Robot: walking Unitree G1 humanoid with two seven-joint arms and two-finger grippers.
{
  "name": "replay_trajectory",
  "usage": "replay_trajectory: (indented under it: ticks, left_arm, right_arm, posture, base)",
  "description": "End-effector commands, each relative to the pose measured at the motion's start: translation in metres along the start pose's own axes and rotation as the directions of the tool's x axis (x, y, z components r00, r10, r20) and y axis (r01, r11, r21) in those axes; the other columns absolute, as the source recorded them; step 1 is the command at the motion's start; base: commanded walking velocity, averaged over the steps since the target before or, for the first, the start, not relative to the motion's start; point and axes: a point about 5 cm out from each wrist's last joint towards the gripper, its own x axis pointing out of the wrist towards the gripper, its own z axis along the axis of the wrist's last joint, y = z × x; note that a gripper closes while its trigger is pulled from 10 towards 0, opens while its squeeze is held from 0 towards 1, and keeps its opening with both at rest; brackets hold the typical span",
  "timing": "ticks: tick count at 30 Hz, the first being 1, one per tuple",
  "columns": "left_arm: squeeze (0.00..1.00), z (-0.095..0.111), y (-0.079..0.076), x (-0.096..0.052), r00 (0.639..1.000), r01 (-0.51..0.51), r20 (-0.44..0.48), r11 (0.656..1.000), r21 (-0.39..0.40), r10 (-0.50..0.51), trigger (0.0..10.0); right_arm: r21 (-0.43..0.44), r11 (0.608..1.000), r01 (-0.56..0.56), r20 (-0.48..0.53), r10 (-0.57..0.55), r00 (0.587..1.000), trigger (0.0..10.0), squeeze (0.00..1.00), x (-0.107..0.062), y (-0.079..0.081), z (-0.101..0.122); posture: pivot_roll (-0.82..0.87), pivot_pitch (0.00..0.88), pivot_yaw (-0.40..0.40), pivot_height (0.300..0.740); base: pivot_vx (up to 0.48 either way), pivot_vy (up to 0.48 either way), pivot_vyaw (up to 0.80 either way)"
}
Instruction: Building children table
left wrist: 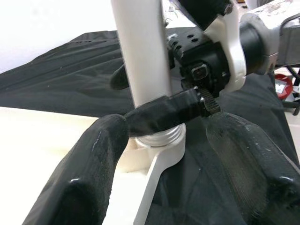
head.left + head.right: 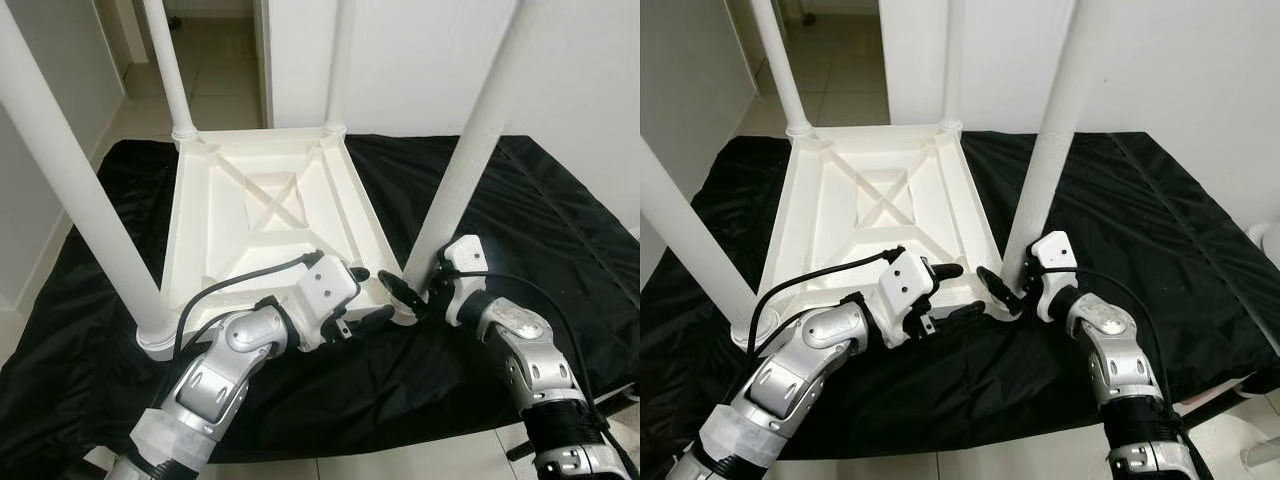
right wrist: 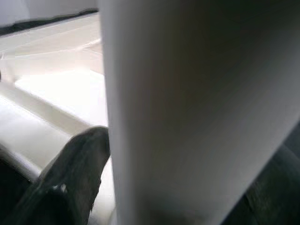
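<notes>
So there's a big black sheet (image 2: 520, 200) spread over a work table, and the white kids' table (image 2: 265, 205) sits on it upside down, underside up, all four legs pointing at the ceiling. Everything else is easiest to place off that table.

The far two legs (image 2: 168, 65) stand at its far corners, and the near-left leg (image 2: 80, 200) rises at the corner by the robot's left arm. The near-right leg (image 2: 470, 150) stands in its socket at the corner closest to the robot's right arm, with a threaded silver collar (image 1: 161, 137) visible at its base.

The right gripper (image 2: 402, 292) is down at that same corner, one finger (image 1: 164, 112) lying across the foot of the near-right leg, clamped around it as far as I can see. The left gripper (image 2: 365, 295) hovers just beside it along the table's near edge, fingers (image 1: 77, 173) spread apart and holding nothing.
</notes>
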Motion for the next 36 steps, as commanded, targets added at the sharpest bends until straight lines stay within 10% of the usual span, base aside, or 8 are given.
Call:
replay_trajectory:
  ticks: [1,3,4,7,8,20,21,36]
  left_arm:
    - [0.0,0.004,0.0,0.001,1.0,0.007,0.003,1.0,0.017,-0.007,10.0]
    - [0.0,0.004,0.001,0.001,1.0,0.001,0.005,1.0,0.022,-0.001,10.0]
    - [0.0,0.005,0.002,0.001,1.0,-0.01,0.005,1.0,0.027,0.01,10.0]
    - [0.0,0.005,0.003,0.0,1.0,-0.02,0.005,0.999,0.03,0.02,10.0]
    - [0.0,0.006,0.004,0.001,1.0,-0.028,0.008,0.999,0.033,0.028,10.0]
    - [0.0,0.008,0.002,0.003,0.999,-0.041,0.02,0.999,0.032,0.041,10.0]
    - [0.0,0.007,0.001,0.003,0.999,-0.041,0.021,0.999,0.03,0.041,10.0]
    - [0.0,0.004,-0.002,0.0,0.998,-0.069,0.014,0.998,0.013,0.069,10.0]
  right_arm:
    - [-0.011,0.998,-0.065,-0.026,0.065,0.998,10.0,0.0,0.006,0.005,-0.003]
    - [-0.002,0.995,-0.102,-0.031,0.102,0.994,10.0,0.0,0.009,0.007,-0.005]
    - [0.006,0.99,-0.14,-0.035,0.141,0.989,2.1,0.0,0.011,0.01,-0.007]
    - [0.011,0.986,-0.165,-0.039,0.166,0.985,2.1,0.0,0.011,0.012,-0.009]
    - [0.015,0.983,-0.186,-0.041,0.186,0.982,0.0,0.0,0.011,0.014,-0.01]
    - [0.045,0.971,-0.234,-0.054,0.237,0.97,0.0,0.0,0.006,0.017,-0.02]
    - [0.059,0.971,-0.232,-0.052,0.235,0.971,10.0,0.0,0.005,0.019,-0.021]
    - [0.143,0.989,0.028,0.054,-0.036,0.998,10.0,0.0,0.006,0.03,-0.015]
  posture:
    - [-0.04,0.0,-0.046,0.74]
    - [-0.04,0.0,-0.046,0.74]
    - [-0.02,0.0,-0.062,0.74]
    - [-0.01,0.0,-0.064,0.74]
    - [-0.01,0.0,-0.07,0.74]
    - [-0.01,0.0,-0.082,0.74]
    - [-0.01,0.0,-0.084,0.74]
    - [0.01,0.0,-0.128,0.74]
  base:
    - [0.0,0.0,0.0]
    - [0.0,0.0,0.0]
    - [0.0,0.0,0.0]
    - [0.0,0.0,0.0]
    - [0.0,0.0,0.0]
    - [0.0,0.0,0.0]
    - [0.0,0.0,0.0]
    - [0.0,0.0,0.0]
